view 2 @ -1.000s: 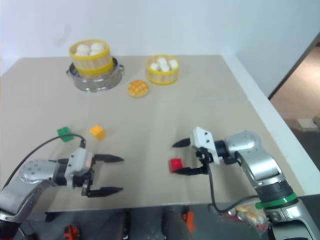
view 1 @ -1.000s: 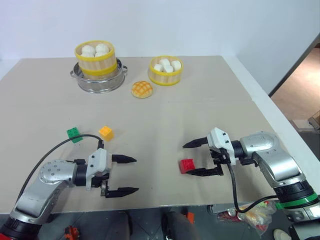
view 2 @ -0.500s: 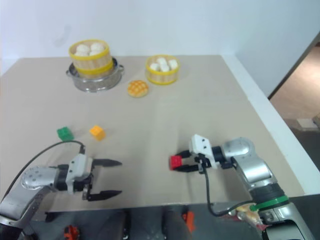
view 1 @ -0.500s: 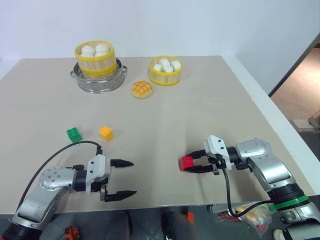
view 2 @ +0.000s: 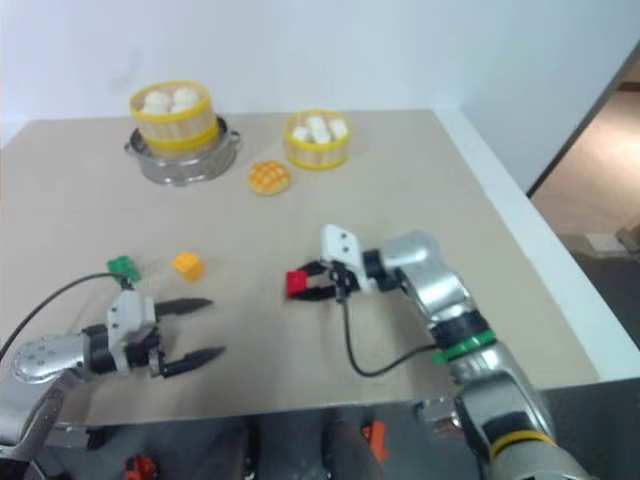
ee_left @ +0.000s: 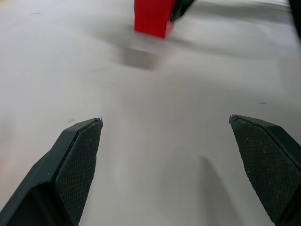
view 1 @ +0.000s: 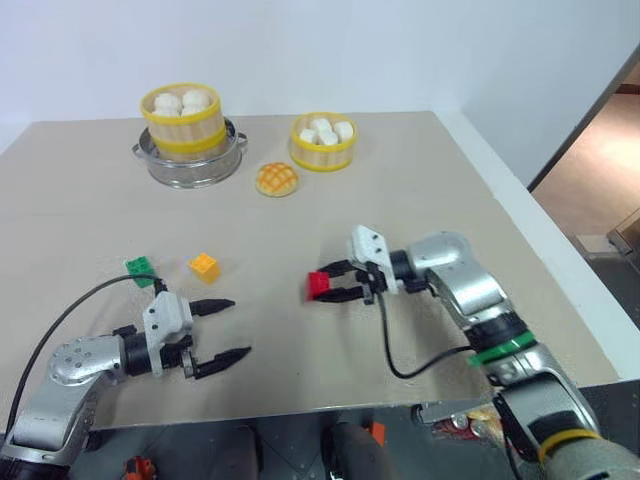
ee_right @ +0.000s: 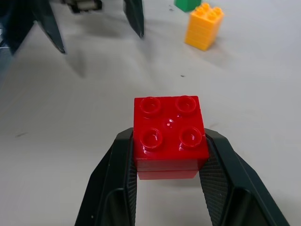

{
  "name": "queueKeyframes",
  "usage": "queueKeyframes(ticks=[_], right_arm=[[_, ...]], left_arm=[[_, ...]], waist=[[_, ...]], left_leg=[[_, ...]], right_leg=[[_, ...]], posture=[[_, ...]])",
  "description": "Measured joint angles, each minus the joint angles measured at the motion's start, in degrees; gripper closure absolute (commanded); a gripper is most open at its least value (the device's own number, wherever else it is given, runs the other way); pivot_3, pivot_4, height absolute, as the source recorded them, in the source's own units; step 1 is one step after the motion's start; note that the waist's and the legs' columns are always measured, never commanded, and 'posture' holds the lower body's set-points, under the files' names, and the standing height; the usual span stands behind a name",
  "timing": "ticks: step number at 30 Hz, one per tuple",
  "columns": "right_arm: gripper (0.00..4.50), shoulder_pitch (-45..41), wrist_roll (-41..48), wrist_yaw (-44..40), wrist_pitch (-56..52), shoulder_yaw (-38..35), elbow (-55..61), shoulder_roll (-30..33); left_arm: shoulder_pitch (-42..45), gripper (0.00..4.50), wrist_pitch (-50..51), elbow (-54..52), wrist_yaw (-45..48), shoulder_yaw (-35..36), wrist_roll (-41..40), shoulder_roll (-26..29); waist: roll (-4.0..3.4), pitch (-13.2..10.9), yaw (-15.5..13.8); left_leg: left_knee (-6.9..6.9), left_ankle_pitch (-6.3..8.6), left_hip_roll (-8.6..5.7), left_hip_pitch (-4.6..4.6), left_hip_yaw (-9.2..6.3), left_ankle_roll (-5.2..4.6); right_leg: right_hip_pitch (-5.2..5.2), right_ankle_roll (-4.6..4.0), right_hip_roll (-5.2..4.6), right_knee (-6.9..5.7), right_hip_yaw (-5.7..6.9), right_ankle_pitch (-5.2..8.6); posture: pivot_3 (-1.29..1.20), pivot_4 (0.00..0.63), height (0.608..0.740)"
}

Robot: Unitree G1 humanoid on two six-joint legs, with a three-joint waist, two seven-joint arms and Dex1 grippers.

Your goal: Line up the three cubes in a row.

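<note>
Table (view 1: 420, 180): beige, matte; bare stretch between the two arms, its right and near edges close to the right arm.

Red cube (view 1: 318, 285): studded plastic, clamped between the right gripper (view 1: 327, 283) fingers, lifted off the surface near table centre.

Orange-yellow cube (view 1: 205, 266) and green cube (view 1: 139, 269): at 9 o'clock of the red cube, well apart from it; the green one is partly cut off in the right wrist view.

Left gripper (view 1: 229, 328): fingers spread, empty, at 6 o'clock of the orange-yellow cube.
</note>
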State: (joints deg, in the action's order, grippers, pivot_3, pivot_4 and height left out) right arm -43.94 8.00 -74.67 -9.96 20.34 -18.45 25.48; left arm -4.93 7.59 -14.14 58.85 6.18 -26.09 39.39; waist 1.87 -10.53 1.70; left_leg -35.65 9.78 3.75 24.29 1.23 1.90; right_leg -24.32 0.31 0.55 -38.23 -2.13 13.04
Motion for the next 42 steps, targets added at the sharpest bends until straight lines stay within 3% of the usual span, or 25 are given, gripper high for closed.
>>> queueKeyframes(ticks=[5, 18, 20, 22, 26, 32, 38, 40, 42], right_arm=[[3.26, -2.8, -2.9, -1.2, 2.8, 2.1, -6.6, -2.0], [3.26, -6.5, -5.3, -4.1, 4.4, 2.3, -12.7, -3.9], [2.10, -6.6, -5.5, -4.0, 3.4, 2.2, -12.8, -4.0], [1.59, -6.5, -6.2, -3.9, 2.0, 2.3, -13.3, -4.0], [0.14, -6.0, -6.3, -4.7, -0.4, 2.3, -11.8, -3.7], [0.06, -2.5, -4.4, -4.0, -4.6, 1.4, -3.0, -3.1], [0.06, 1.5, 2.0, -0.8, -13.4, -4.8, 12.0, -0.1], [0.06, 4.7, 3.7, 1.3, -15.3, -6.4, 17.6, 1.1], [0.06, 6.3, 4.2, 1.7, -16.0, -6.4, 19.0, 1.7]], left_arm=[[-0.4, 0.00, 0.5, -0.1, -1.9, 0.5, 0.1, -0.3], [0.3, 0.00, 4.0, -3.5, -5.5, -1.3, 0.3, -2.3], [1.0, 0.00, 4.1, -3.6, -5.7, -1.5, 0.4, -2.3], [1.2, 0.00, 4.1, -3.6, -5.7, -1.8, 0.5, -2.3], [2.1, 0.00, 4.2, -3.6, -5.7, -2.0, 0.7, -2.3], [2.7, 0.00, 5.1, -2.6, -7.9, 0.2, 0.2, -2.7], [-3.9, 0.00, 7.8, -7.4, -16.8, 12.7, -5.1, -6.5], [-6.7, 0.00, 9.2, -11.3, -24.1, 17.0, -8.2, -12.1], [-7.0, 0.00, 9.3, -12.1, -27.6, 18.1, -8.8, -14.4]], waist=[[0.00, 0.0, -0.3], [0.03, 0.0, -0.3], [0.02, 0.0, -0.3], [0.02, 0.0, -0.3], [0.01, 0.0, -0.3], [0.01, 0.0, -0.3], [0.03, 0.0, -0.3], [0.07, 0.0, -0.4], [0.08, 0.1, -0.4]], left_leg=[[0.04, 0.06, 0.01, 0.02, 0.31, 0.07], [0.02, 0.05, 0.05, -0.10, 0.36, 0.07], [0.02, 0.05, 0.05, -0.12, 0.36, 0.06], [0.02, 0.05, 0.05, -0.11, 0.37, 0.06], [0.04, 0.05, 0.05, -0.09, 0.39, 0.06], [0.07, 0.05, 0.07, -0.04, 0.39, 0.07], [0.12, 0.07, 0.11, 0.12, 0.43, 0.10], [0.08, 0.07, 0.10, 0.11, 0.42, 0.10], [0.03, 0.07, 0.09, 0.12, 0.42, 0.10]], right_leg=[[-0.13, 0.31, 0.00, 0.01, -0.31, -0.11], [-0.11, 0.06, 0.06, -0.02, -0.40, -0.10], [-0.11, 0.05, 0.08, -0.03, -0.41, -0.12], [-0.13, 0.04, 0.08, -0.04, -0.41, -0.12], [-0.16, 0.05, 0.08, -0.04, -0.44, -0.10], [-0.25, 0.16, 0.11, -0.04, -0.45, -0.15], [-0.46, 0.33, 0.08, -0.04, -0.50, -0.21], [-0.43, 0.27, 0.08, -0.03, -0.50, -0.19], [-0.43, 0.15, 0.08, -0.03, -0.51, -0.13]], posture=[[0.00, 0.150, 0.740], [0.00, 0.150, 0.740], [0.00, 0.150, 0.740], [0.00, 0.150, 0.740], [0.00, 0.150, 0.740], [0.00, 0.150, 0.740], [0.00, 0.150, 0.740], [0.00, 0.150, 0.740], [0.00, 0.150, 0.740]])
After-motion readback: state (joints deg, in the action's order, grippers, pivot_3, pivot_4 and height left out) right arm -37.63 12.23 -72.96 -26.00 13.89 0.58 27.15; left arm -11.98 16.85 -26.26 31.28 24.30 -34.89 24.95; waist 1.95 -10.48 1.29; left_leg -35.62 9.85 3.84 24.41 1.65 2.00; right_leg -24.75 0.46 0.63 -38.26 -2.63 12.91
